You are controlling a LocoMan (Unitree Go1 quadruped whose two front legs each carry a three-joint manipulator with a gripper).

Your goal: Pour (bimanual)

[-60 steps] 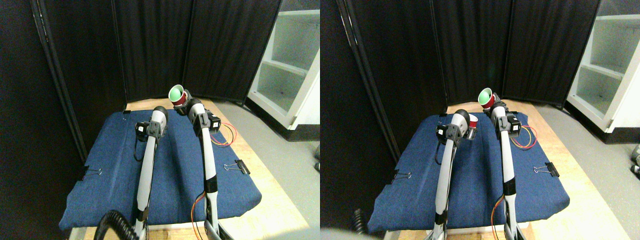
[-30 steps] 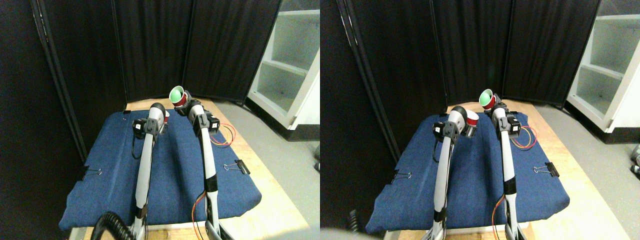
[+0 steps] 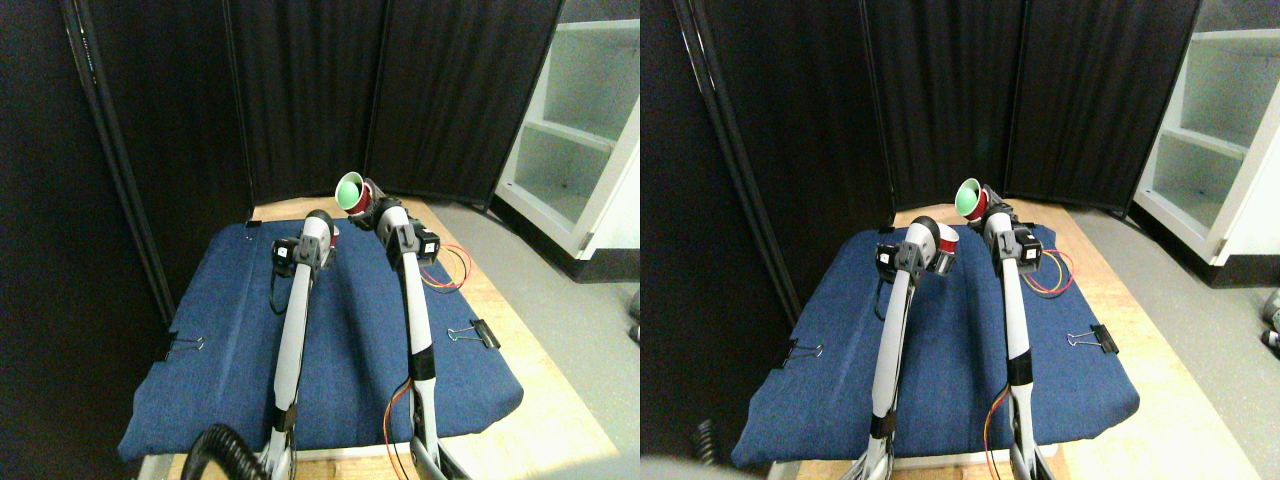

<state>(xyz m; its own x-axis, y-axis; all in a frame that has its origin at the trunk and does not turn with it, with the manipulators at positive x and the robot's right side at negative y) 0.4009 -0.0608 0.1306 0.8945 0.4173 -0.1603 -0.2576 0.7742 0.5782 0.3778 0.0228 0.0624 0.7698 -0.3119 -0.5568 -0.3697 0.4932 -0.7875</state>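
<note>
My right gripper (image 3: 366, 203) is shut on a red cup with a green inside (image 3: 350, 190). It holds the cup in the air over the far end of the blue cloth (image 3: 350, 330), tipped with its mouth facing left. Just left of and below it, my left gripper (image 3: 328, 236) is shut on a second red cup (image 3: 334, 233). That cup is almost wholly hidden behind the left manipulator's wrist, with only a sliver showing. The tipped cup's mouth hangs close above the left gripper's cup.
The blue cloth is fastened to a wooden table (image 3: 540, 420) by binder clips (image 3: 478, 333). Coloured wires (image 3: 452, 272) lie by the right arm. Black curtains (image 3: 300, 100) close off the back and left. A white shelf unit (image 3: 580, 140) stands at the right.
The green-lined cup has tipped a little further left. The left arm swung slightly left, then came back to about where it was.
</note>
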